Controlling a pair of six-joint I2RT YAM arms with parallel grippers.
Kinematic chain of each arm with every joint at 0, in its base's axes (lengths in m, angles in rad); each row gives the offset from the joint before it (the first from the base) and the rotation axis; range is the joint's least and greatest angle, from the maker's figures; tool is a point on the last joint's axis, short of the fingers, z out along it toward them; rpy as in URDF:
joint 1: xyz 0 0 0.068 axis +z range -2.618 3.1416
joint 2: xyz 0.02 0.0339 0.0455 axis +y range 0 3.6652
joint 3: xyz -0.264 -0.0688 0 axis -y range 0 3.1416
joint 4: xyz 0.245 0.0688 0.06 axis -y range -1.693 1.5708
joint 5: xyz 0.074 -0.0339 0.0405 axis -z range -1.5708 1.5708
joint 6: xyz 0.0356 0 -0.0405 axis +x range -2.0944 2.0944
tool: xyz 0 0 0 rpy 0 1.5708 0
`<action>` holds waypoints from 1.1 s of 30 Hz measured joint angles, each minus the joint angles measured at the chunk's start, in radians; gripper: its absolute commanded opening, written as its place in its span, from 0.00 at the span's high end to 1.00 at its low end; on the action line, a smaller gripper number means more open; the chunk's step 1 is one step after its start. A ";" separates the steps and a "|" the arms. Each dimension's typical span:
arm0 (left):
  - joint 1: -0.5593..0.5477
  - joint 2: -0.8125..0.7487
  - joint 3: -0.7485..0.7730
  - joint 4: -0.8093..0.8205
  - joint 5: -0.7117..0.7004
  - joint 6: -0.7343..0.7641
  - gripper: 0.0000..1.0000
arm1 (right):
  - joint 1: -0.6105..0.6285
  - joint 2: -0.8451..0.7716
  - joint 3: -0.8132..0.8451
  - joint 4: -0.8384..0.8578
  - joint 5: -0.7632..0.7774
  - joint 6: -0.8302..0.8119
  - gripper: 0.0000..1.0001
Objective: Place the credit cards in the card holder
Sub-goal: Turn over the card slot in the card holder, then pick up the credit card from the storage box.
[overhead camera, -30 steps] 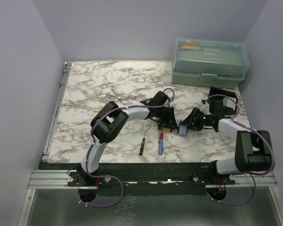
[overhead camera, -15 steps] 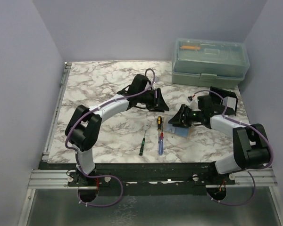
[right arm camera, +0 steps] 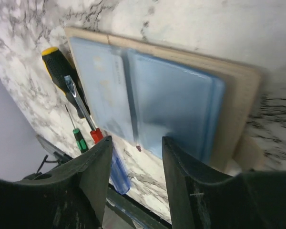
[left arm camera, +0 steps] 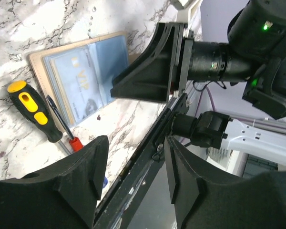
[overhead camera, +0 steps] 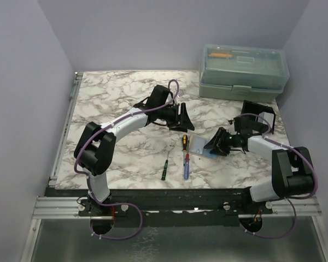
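Holder open, but nothing gripped

The card holder (overhead camera: 198, 145) lay open and flat on the marble table (overhead camera: 115, 103), just to the right of the yellow-handled screwdriver (overhead camera: 183, 141) and almost touching it. The bluish plastic sleeves (right arm camera: 171, 105) rested on its tan inner face. The sleeve nearer the screwdriver showed print, the other sat on the far half. I could not tell whether a card was properly tucked into the nearer one, but I could see none in the far one or lying on top of either.

The right gripper (overhead camera: 212, 146) hung low at the holder's edge farthest from the screwdriver, its jaws partly apart and nothing between them. The left gripper (overhead camera: 187, 124) was up off the table behind the screwdriver, jaws also parted and empty.

To my eye the seating step was still to come. The next move looked to call for the right arm to fetch a card from the black box at the back right, staying clear of the screwdriver.
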 measured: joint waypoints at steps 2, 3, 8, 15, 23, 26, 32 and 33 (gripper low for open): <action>0.000 0.000 0.013 -0.019 0.008 0.012 0.42 | -0.031 -0.006 -0.002 -0.023 0.028 0.007 0.49; 0.000 0.000 0.024 -0.032 0.012 0.024 0.42 | -0.045 -0.012 0.004 -0.039 0.047 0.006 0.49; 0.000 -0.007 0.054 -0.073 0.019 0.071 0.41 | -0.097 -0.027 0.092 -0.174 0.238 -0.022 0.48; 0.000 -0.027 0.053 -0.103 0.022 0.109 0.39 | -0.114 -0.109 0.298 -0.379 0.483 -0.119 0.35; -0.003 -0.077 0.022 -0.111 0.021 0.127 0.38 | -0.339 -0.011 0.653 -0.465 0.652 -0.248 0.27; -0.012 -0.081 0.014 -0.111 0.021 0.128 0.39 | -0.385 0.089 0.762 -0.473 0.723 -0.303 0.26; -0.018 -0.081 0.004 -0.109 0.023 0.126 0.39 | -0.381 0.304 0.927 -0.516 0.771 -0.399 0.26; -0.018 -0.081 0.004 -0.107 0.023 0.124 0.39 | -0.379 0.324 0.931 -0.518 0.775 -0.412 0.26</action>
